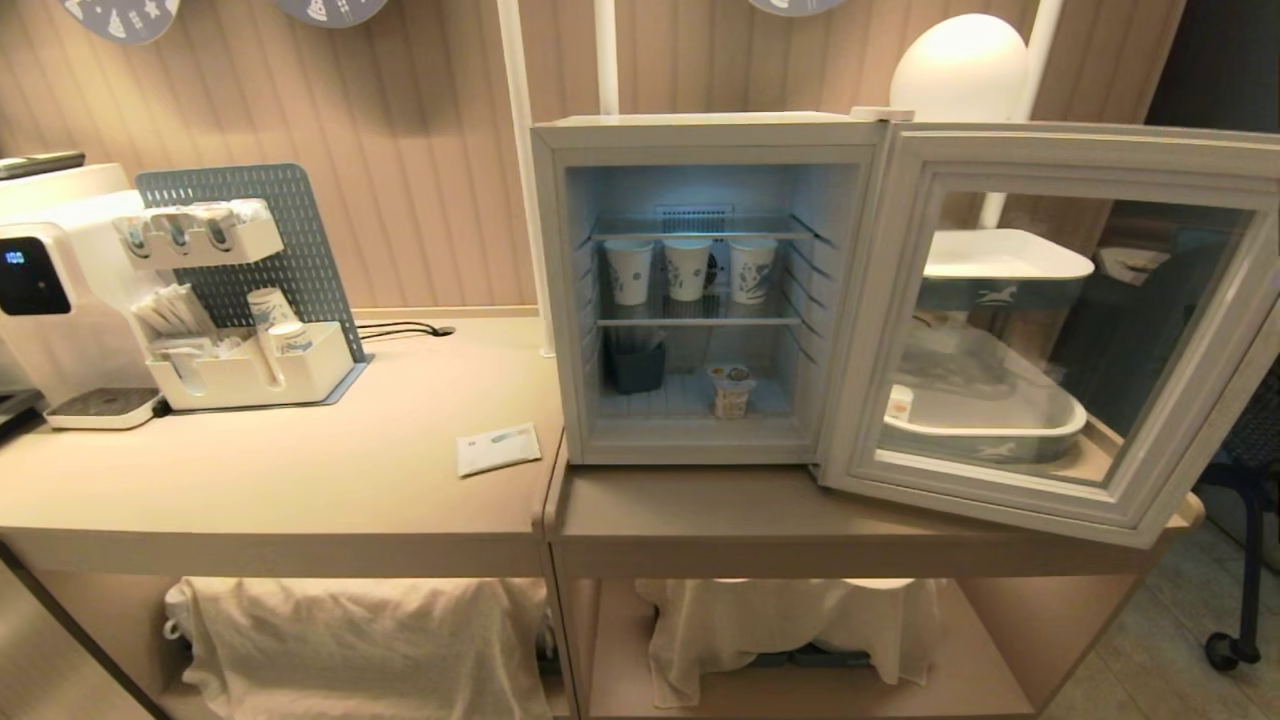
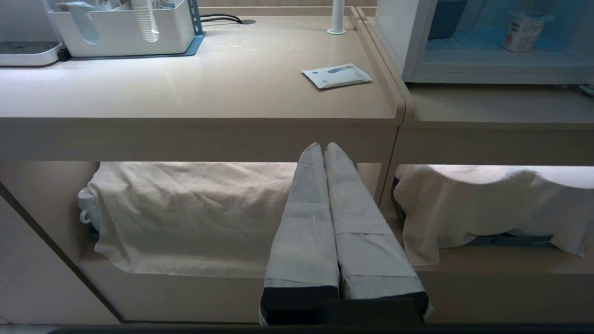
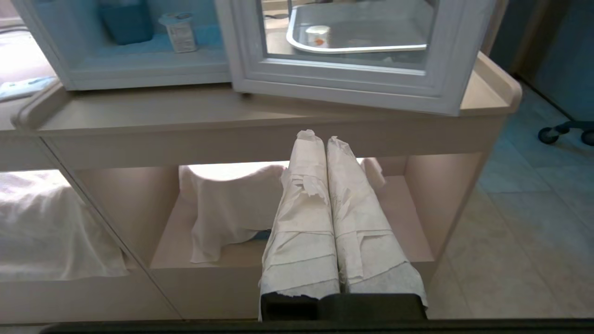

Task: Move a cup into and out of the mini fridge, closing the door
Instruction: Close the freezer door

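Head camera first: I see the mini fridge (image 1: pixel 700 290) standing on the bench (image 1: pixel 300 480) with the door (image 1: pixel 1050 330) swung wide open to the right. Inside, the cup (image 1: pixel 731 389) sits upright on the bottom level, toward the middle, beside a dark container (image 1: pixel 636 366) at the left. Three paper cups (image 1: pixel 690 268) stand in a row on the wire shelf above. A small white packet (image 1: pixel 498 449) lies flat on the bench just left of the fridge, and an organiser (image 1: pixel 250 370) and a white machine (image 1: pixel 60 300) are further left. Neither arm shows in this view.

Left wrist camera: my left gripper (image 2: pixel 324 146) hangs low in front of the bench edge, jaws pressed together and holding nothing. The packet (image 2: pixel 337 75) and the cup (image 2: pixel 524 31) are both well apart from it, up on top.

Right wrist camera: my right gripper (image 3: pixel 315 138) hangs below the bench front under the open door (image 3: pixel 352 60), jaws together and empty. The cup (image 3: pixel 180 31) is in the fridge (image 3: pixel 139 69); through the glass I make out what looks like a white pot (image 3: pixel 317 35) in a tray (image 3: pixel 362 46).
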